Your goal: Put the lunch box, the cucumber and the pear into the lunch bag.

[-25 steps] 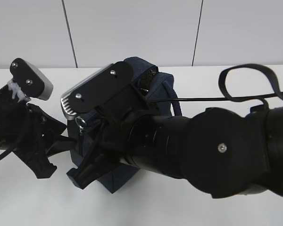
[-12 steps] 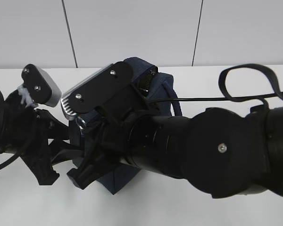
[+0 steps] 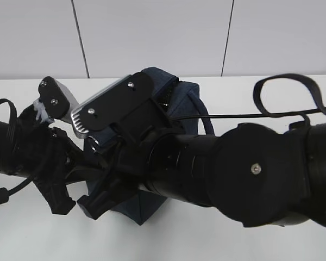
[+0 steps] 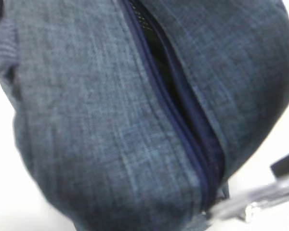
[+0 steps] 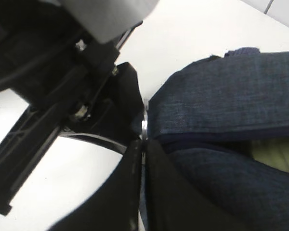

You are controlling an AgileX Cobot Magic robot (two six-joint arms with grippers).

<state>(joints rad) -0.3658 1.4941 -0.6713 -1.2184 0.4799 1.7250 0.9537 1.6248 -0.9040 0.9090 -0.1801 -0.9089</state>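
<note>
The lunch bag (image 3: pixel 179 100) stands on the white table, mostly hidden behind both arms. My right gripper (image 5: pixel 143 144) is shut on the zip's metal ring pull (image 5: pixel 144 126) at the bag's end (image 5: pixel 231 96). My left gripper (image 3: pixel 79 185) is open, close against the same end of the bag, right next to the right gripper. Navy fabric and a partly open zip (image 4: pixel 183 120) fill the left wrist view; blurred gripper fingertips show at its lower right. Something pale yellow-green (image 5: pixel 279 156) shows through the zip slit; I cannot tell what it is. The lunch box, cucumber and pear are not otherwise seen.
The right arm's black cable (image 3: pixel 233 114) loops above the table at the right. The right arm (image 3: pixel 250 174) fills the foreground. White table (image 3: pixel 22 234) shows at the front left, with a tiled wall behind.
My left arm has moved right and in against the bag's end. The right gripper has stayed on the ring pull; the bag has shifted slightly.
</note>
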